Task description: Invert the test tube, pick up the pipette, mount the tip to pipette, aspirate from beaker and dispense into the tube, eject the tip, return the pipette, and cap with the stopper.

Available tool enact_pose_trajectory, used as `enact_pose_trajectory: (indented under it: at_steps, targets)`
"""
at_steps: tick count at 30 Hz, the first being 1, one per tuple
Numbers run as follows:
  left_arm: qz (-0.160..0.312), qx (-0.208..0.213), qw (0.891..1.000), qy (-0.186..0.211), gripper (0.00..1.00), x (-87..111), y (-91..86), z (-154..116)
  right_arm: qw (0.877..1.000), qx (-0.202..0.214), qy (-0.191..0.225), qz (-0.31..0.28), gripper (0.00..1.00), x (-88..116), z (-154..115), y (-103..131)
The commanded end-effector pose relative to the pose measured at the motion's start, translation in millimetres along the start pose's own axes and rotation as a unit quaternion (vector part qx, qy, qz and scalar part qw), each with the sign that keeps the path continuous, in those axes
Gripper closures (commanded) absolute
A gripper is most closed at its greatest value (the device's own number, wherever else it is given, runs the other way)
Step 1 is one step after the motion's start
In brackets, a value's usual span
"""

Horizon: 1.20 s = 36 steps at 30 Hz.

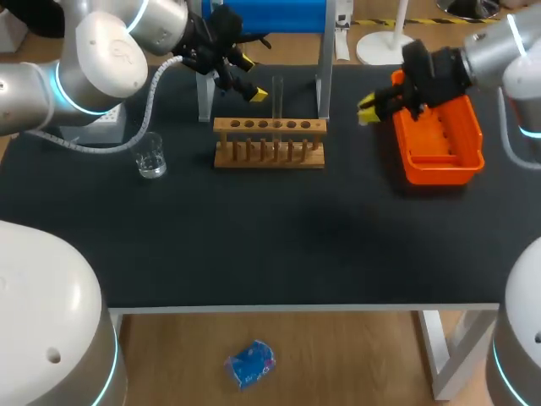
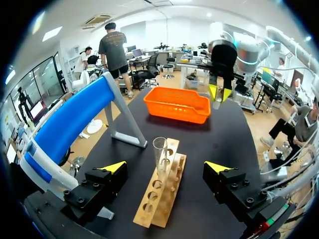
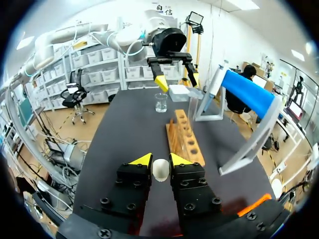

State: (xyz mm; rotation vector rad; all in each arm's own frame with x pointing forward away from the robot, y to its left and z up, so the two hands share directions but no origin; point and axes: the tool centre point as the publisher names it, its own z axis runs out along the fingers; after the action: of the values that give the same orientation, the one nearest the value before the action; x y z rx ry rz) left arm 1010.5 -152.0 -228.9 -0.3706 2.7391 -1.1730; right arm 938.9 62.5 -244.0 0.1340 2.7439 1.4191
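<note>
1. The left gripper [image 1: 252, 79] hangs released, fingers wide apart, at ten o'clock of the test tube [image 1: 276, 95], which stands upright in the wooden rack [image 1: 269, 144].
2. The right gripper [image 3: 159, 160] is clenched on a white stopper [image 3: 160, 170], at ten o'clock of the orange basket [image 1: 444, 162].
3. The beaker [image 1: 150, 157] sits at the rack's nine o'clock.

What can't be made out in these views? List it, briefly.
Orange bin contents: head view, right gripper covers one corner; left wrist view, its wall hides the floor.
Beaker liquid level: too small in head and right wrist views.
White piece in that gripper: right wrist view, the fingers hide all but its end.
</note>
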Motion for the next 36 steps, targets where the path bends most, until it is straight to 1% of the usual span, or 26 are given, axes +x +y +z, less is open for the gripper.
enact_pose_trajectory:
  at_steps: [1,3,10,15,16,36]
  targets:
    - [-0.001,-0.001,1.0,0.0,0.0,0.1,-0.4,0,0.998,0.012,0.056,-0.003,1.0,-14,13,21]
    - [-0.001,-0.001,1.0,0.0,0.0,0.1,-0.4,0,0.998,0.012,0.057,-0.006,1.0,-13,15,31]
    - [-0.001,-0.001,1.0,0.0,0.0,0.1,-0.4,0,0.998,0.03,0.05,-0.028,1.0,-22,26,68]
    - [-0.001,-0.001,1.0,0.0,0.0,0.1,-0.4,0,0.998,0.041,0.037,-0.04,1.0,-30,36,87]
    - [-0.001,-0.001,1.0,0.0,0.0,0.1,-0.4,0,0.998,0.039,0.026,-0.046,1.0,-31,36,89]
    - [-0.001,-0.001,1.0,0.0,0.0,0.1,-0.4,0,0.998,0.039,0.026,-0.046,1.0,-31,36,89]
